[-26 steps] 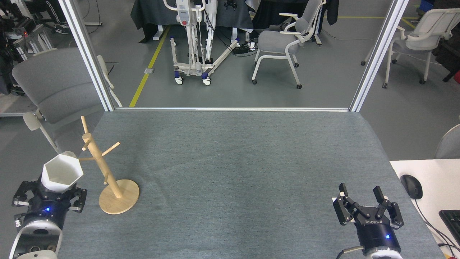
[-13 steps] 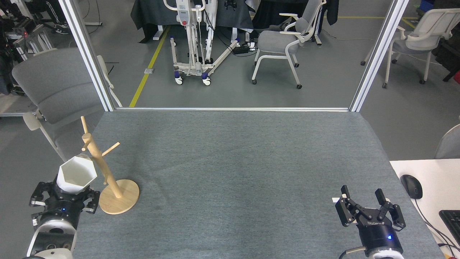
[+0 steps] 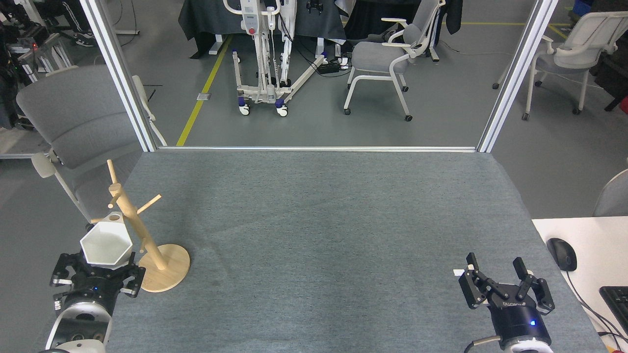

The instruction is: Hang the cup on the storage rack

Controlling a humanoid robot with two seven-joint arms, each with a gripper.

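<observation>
The white hexagonal cup [image 3: 106, 245] is held mouth-up in my left gripper [image 3: 96, 273], which is shut on its lower part at the table's left front corner. The cup leans against the left side of the storage rack [image 3: 139, 230], a slanted bamboo pole with thin pegs on a round disc base [image 3: 169, 269]. The cup's small handle [image 3: 115, 216] sits by a short left-pointing peg; I cannot tell whether the peg passes through it. My right gripper [image 3: 496, 270] stands open over the table's front right, holding nothing.
The grey felt table [image 3: 324, 235] ends just left of the rack. A white desk with a mouse [image 3: 562, 254] and a keyboard lies at the right. Chairs and a wheeled stand are on the floor beyond the far edge.
My left gripper carried the cup rightward, then down against the rack pole. The rack's top shifted slightly left. The right gripper sank a little.
</observation>
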